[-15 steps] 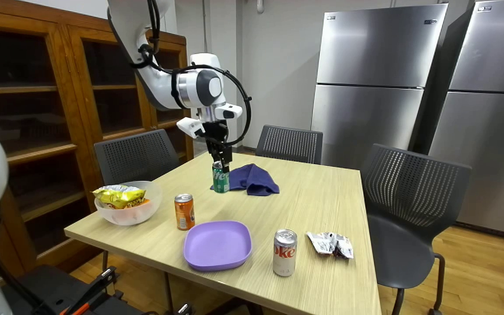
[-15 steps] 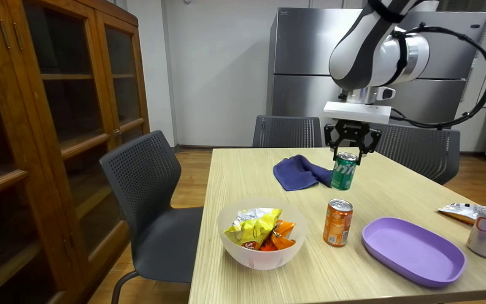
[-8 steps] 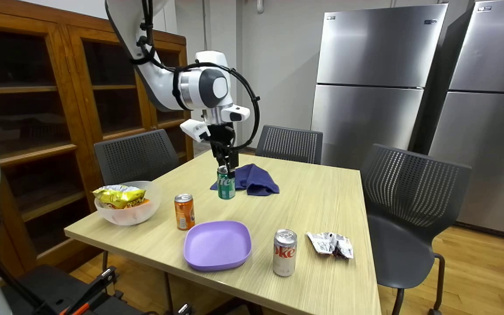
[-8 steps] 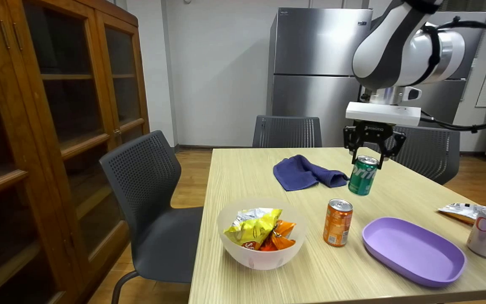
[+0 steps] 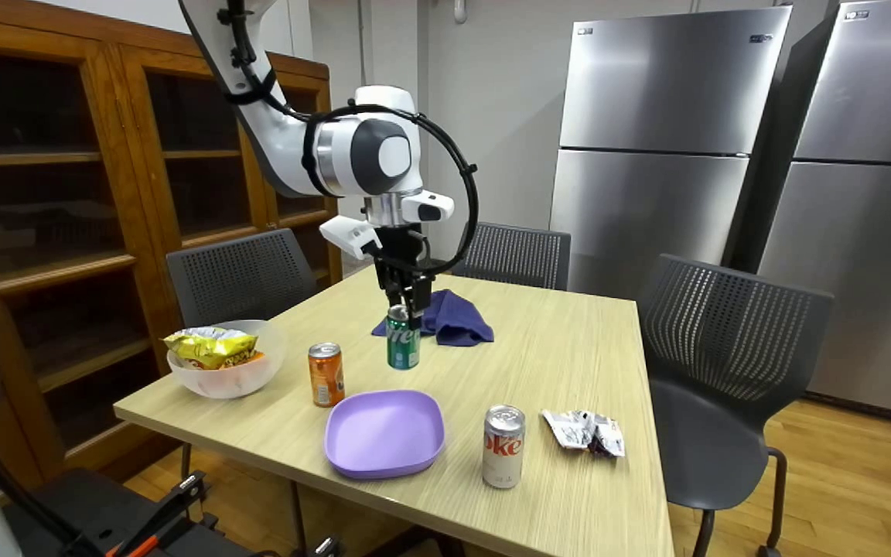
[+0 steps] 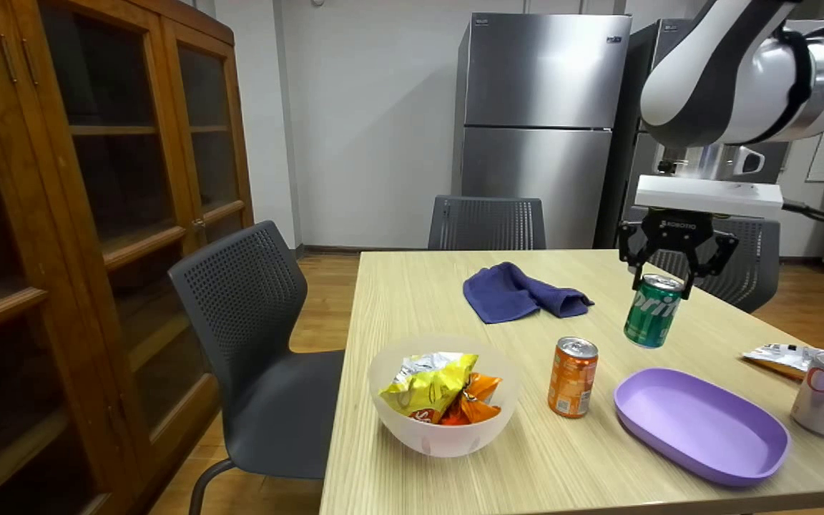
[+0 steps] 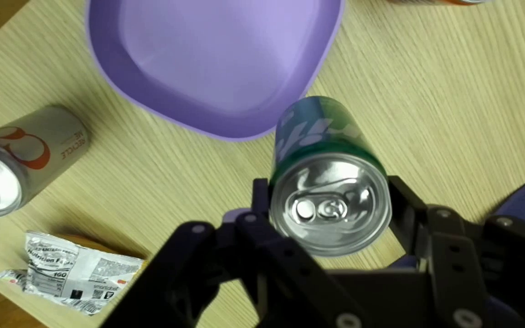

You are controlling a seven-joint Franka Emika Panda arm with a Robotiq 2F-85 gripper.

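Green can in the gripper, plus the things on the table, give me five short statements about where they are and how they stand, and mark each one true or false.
1. The gripper holds the green can. True.
2. The orange can stands upright on the table. True.
3. The silver can lies on its side. False: the silver can stands upright.
4. The bowl holds snack bags. True.
5. The blue cloth covers the purple plate. False: the blue cloth lies on the table, apart from the purple plate.

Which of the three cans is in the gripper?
The green can: the gripper holds it near its top. The orange can and Coke can stand on the table, away from it.
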